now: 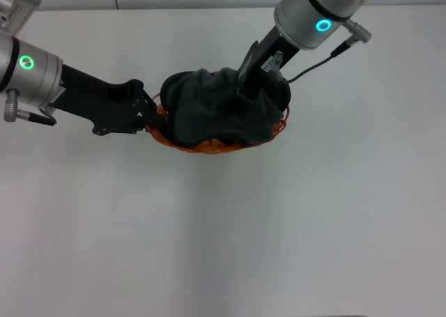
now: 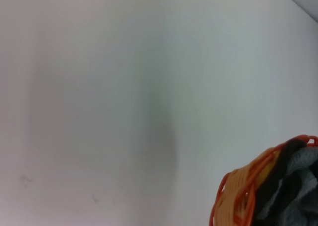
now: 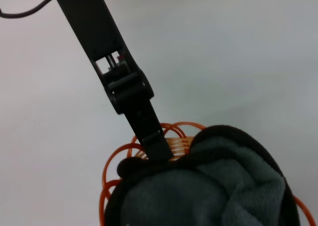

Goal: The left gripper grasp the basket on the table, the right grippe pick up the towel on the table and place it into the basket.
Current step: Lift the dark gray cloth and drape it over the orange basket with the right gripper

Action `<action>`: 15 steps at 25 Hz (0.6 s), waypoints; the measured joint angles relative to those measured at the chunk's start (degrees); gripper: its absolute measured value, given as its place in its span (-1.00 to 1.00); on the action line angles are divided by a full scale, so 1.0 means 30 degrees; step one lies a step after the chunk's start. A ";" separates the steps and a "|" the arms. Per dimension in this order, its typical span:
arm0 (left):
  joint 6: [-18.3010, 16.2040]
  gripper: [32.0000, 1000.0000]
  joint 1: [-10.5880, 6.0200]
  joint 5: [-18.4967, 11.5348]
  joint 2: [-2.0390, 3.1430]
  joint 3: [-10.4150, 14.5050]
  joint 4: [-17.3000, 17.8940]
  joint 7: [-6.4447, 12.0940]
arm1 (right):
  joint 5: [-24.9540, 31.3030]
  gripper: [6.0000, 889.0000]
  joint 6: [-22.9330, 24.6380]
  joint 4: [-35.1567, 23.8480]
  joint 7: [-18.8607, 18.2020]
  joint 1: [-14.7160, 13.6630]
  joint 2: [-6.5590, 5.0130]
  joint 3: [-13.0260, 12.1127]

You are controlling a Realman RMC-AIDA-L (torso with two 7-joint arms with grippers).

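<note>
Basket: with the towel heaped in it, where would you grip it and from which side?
Grip the basket by its exposed looped wire rim, coming in low from the robot's left, where the left gripper already sits. The towel mounds over the middle and the right gripper is down in it on the far right, so a hold from above looks blocked.

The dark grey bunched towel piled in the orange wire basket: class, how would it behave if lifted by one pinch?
The dark grey bunched towel would probably flop and drape, since it lies in soft folds. It looks light yet bulky, mounding above the orange wire basket. Its fleecy surface suggests it would hardly slip.
</note>
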 joint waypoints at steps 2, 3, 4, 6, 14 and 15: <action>-0.0024 -0.86 0.0014 0.0003 0.0000 -0.0001 0.0000 0.0003 | 0.0294 -0.61 -0.0072 0.0000 -0.0196 0.0003 0.0000 0.0000; -0.0024 -0.86 0.0021 0.0009 0.0000 -0.0001 0.0000 0.0003 | 0.0450 -0.60 -0.0121 0.0000 -0.0321 0.0006 0.0000 0.0000; -0.0024 -0.86 0.0031 0.0015 0.0000 -0.0001 0.0000 0.0006 | 0.0645 -0.60 -0.0172 -0.0004 -0.0423 0.0006 0.0000 0.0000; -0.0025 -0.86 0.0047 0.0029 0.0000 0.0000 0.0000 0.0007 | 0.0952 -0.59 -0.0295 -0.0038 -0.0586 0.0008 -0.0009 0.0000; -0.0024 -0.86 0.0080 0.0067 0.0000 0.0000 0.0000 0.0029 | 0.1106 0.10 -0.0512 -0.0151 -0.0724 0.0007 -0.0030 0.0000; -0.0022 -0.86 0.0081 0.0067 0.0000 0.0000 0.0000 0.0032 | 0.1106 0.19 -0.0563 -0.0185 -0.0733 0.0002 -0.0029 0.0000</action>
